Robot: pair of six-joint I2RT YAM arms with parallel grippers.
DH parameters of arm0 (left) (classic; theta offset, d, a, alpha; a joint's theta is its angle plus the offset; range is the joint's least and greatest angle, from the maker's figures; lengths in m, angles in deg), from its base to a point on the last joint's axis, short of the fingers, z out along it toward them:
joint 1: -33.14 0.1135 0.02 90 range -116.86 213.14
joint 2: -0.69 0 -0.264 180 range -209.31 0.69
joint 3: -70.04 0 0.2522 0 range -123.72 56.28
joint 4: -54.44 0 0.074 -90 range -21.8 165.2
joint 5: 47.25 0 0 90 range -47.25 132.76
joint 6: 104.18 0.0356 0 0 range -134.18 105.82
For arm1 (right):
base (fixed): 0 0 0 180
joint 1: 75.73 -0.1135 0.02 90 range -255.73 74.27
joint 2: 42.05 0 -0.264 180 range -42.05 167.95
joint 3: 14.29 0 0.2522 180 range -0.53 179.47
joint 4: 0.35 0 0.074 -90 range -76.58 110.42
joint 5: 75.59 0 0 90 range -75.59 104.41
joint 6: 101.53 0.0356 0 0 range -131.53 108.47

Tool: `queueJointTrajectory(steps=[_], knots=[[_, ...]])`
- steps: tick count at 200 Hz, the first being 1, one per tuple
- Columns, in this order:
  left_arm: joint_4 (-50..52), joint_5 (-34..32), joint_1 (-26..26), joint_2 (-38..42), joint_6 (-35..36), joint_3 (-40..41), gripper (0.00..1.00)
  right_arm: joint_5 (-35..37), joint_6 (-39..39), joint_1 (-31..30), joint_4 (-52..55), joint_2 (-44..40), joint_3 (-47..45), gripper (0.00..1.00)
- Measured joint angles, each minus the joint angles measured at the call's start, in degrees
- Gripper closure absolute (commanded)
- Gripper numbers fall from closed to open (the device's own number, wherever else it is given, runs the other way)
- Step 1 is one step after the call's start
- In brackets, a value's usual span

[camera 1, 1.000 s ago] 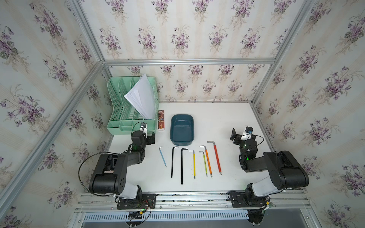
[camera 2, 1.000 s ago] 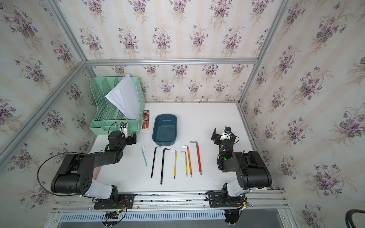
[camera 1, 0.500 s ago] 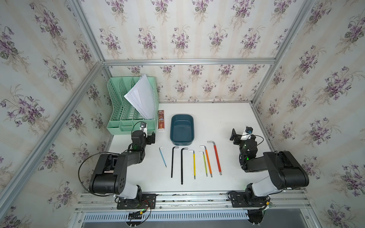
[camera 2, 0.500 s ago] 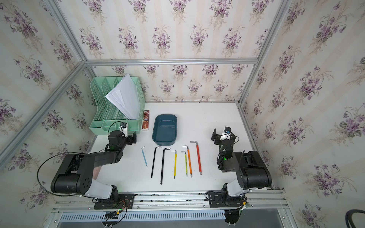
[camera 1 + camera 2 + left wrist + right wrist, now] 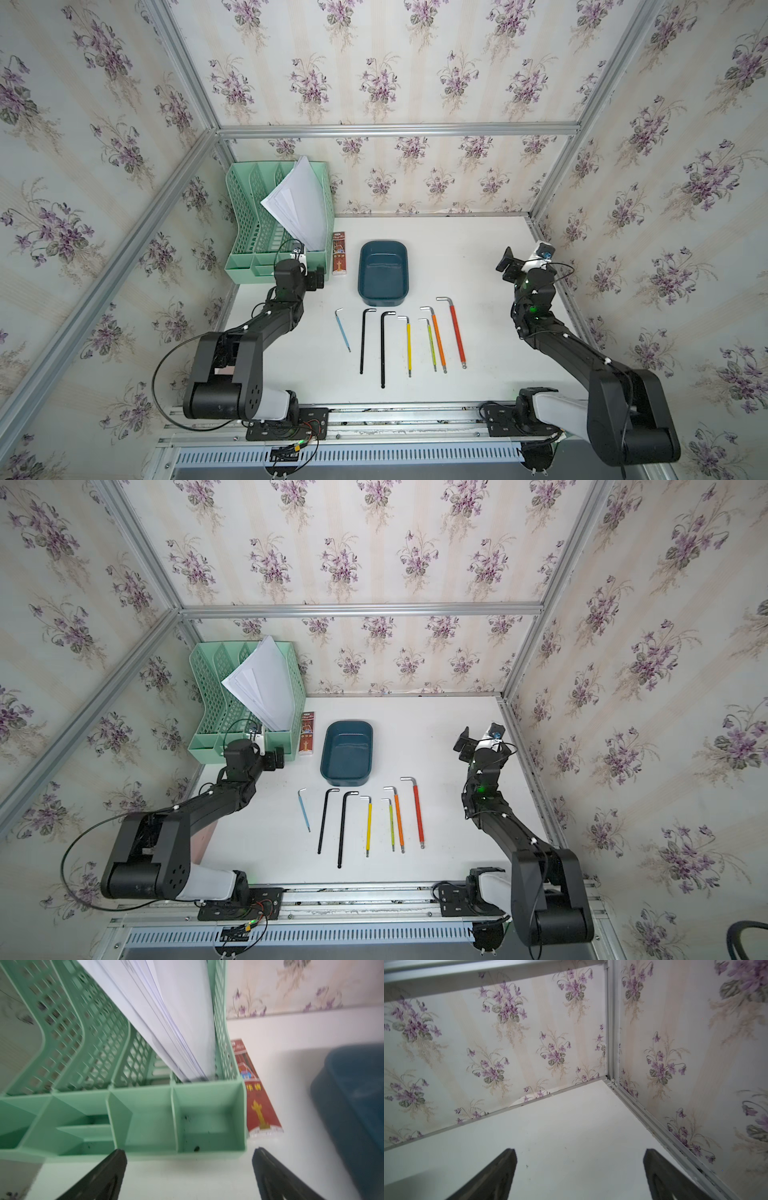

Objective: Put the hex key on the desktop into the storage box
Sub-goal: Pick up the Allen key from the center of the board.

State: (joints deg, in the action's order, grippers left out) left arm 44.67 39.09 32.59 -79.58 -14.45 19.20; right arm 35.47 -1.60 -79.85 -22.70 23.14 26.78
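Seven hex keys [image 5: 409, 345] lay mid-frame below the storage box [image 5: 382, 272]; left gripper [image 5: 190, 1152] and right gripper [image 5: 580, 1151] gaped wide; first low pinch seemingly awaited.

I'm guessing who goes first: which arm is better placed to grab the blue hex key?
Left. The blue hex key lies at the row's left end, nearest the left arm's open fingers; the right arm sits beyond the red key.

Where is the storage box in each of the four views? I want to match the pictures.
Top view: storage box at centre, just beyond the hex keys.
Top view: box slightly left of centre, same neighbours.
Left wrist: blurred, cut by the frame edge, past the red packet.
Right wrist: not in it.
Landmark: the red packet between box and organizer, in three views.
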Motion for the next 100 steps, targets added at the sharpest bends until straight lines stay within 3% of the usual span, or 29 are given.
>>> queueJointTrajectory(steps=[44, 100], knots=[[14.51, -3.98, -0.02, 9.81, -10.4, -1.29, 0.01, -3.45, 6.78, 0.02, 15.26, -7.17, 4.07, 0.04], [29.86, 0.07, -0.02, 15.89, -19.43, -8.33, 0.01, -17.66, 9.33, 0.02, 33.07, -1.14, 14.67, 0.12]])
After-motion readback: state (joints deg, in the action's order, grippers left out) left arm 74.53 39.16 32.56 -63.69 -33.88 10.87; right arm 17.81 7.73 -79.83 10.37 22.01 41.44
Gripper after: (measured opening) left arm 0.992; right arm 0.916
